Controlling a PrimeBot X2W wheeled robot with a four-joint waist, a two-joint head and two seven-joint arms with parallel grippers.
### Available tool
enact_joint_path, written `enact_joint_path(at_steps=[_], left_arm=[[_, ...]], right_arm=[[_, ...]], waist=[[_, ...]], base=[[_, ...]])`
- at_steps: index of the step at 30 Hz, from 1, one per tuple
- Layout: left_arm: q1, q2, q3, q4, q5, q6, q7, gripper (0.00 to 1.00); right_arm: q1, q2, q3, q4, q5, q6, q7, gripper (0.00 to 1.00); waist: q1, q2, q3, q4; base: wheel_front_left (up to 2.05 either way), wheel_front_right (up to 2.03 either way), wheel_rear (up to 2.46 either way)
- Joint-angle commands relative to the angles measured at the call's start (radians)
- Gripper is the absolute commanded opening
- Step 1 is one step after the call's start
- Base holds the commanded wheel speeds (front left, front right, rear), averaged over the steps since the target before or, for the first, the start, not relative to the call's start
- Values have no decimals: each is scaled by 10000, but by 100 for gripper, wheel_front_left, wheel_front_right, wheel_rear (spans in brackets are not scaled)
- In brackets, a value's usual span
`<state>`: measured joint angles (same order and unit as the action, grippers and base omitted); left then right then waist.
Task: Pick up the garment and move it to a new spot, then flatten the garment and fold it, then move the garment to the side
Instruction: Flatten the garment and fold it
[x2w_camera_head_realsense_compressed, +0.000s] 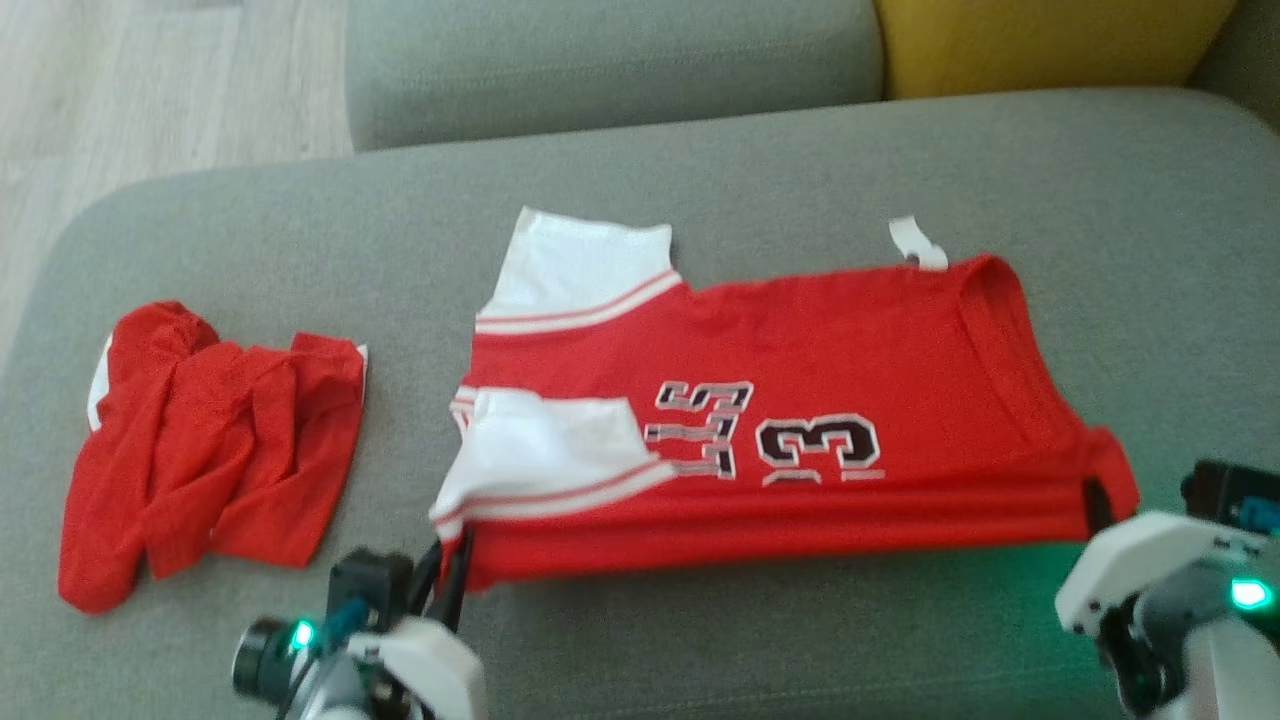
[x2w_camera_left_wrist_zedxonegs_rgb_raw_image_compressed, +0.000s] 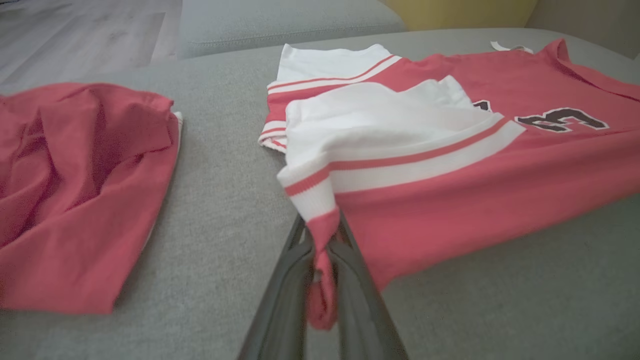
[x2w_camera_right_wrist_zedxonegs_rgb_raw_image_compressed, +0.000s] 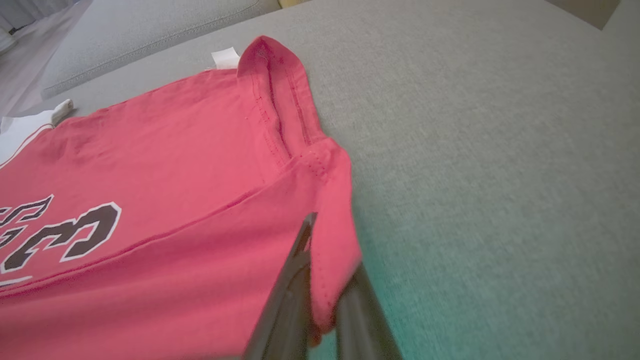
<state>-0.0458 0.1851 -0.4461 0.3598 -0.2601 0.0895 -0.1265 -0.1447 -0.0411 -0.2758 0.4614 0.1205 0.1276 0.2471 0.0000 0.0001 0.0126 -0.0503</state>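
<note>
The garment (x2w_camera_head_realsense_compressed: 800, 400) is a red jersey with white sleeves and black numerals, spread sideways across the grey sofa seat. My left gripper (x2w_camera_head_realsense_compressed: 450, 565) is shut on its near left corner by the white sleeve cuff; the left wrist view has red cloth (x2w_camera_left_wrist_zedxonegs_rgb_raw_image_compressed: 322, 250) pinched between the two dark fingers. At the near right corner my right gripper (x2w_camera_head_realsense_compressed: 1098, 505) is shut on the hem, where the right wrist view has a red fold (x2w_camera_right_wrist_zedxonegs_rgb_raw_image_compressed: 330, 260) caught between the fingers. The near edge of the garment (x2w_camera_left_wrist_zedxonegs_rgb_raw_image_compressed: 475, 190) hangs lifted a little off the cushion.
A second crumpled red cloth (x2w_camera_head_realsense_compressed: 200, 450) lies on the cushion to the left, also seen as a red heap (x2w_camera_left_wrist_zedxonegs_rgb_raw_image_compressed: 75, 190) in the left wrist view. A grey back cushion (x2w_camera_head_realsense_compressed: 610, 60) and a yellow pillow (x2w_camera_head_realsense_compressed: 1050, 40) stand behind. Wooden floor (x2w_camera_head_realsense_compressed: 150, 90) lies beyond the sofa's left edge.
</note>
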Motion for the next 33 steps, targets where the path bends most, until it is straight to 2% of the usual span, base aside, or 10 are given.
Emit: enact_joint_path(at_steps=[1, 10, 11, 12, 13, 22, 25, 30, 33], left_arm=[[-217, 350, 459, -276, -82, 188, -8, 0], [497, 545, 322, -994, -165, 343, 385, 0], [495, 542, 309, -1002, -156, 367, 393, 24], [463, 538, 300, -1000, -125, 409, 380, 56], [416, 524, 303, -996, -103, 454, 350, 99], [-440, 505, 759, -1300, -52, 893, -290, 100], [-1103, 589, 904, -1462, 23, 898, -477, 100], [-2825, 844, 1003, -1415, 78, 451, -333, 100], [-4092, 1130, 730, -946, 214, -256, 75, 100]], right_arm=[[-150, -150, 120, -456, 62, 31, 9, 0], [821, -102, -16, -2006, 228, 31, 942, 0], [829, -99, -77, -2119, 157, 31, 910, 92], [814, -97, -150, -2194, 124, 31, 886, 100], [793, -96, -158, -2250, 110, 31, 864, 100], [-209, -93, 46, -2820, -105, 31, -393, 100], [-745, -92, 209, -2895, -290, 31, -875, 100], [-1809, -92, 530, -2854, -631, 31, -1342, 100], [-2478, -92, 759, -2728, -816, 31, -1457, 100]], waist=[[0, -1, -96, -46], [0, -1, -152, -126], [0, -1, -139, -130], [0, -1, -119, -133], [0, -1, -100, -132], [0, -1, 502, -183], [0, -1, 879, -174], [0, -1, 1707, -167], [0, -1, 2194, -229]], base=[[0, 0, 0], [0, 0, 0], [0, 0, 0], [0, 0, 0], [0, 0, 0], [0, 0, 0], [0, 0, 0], [0, 0, 0], [0, 0, 0]])
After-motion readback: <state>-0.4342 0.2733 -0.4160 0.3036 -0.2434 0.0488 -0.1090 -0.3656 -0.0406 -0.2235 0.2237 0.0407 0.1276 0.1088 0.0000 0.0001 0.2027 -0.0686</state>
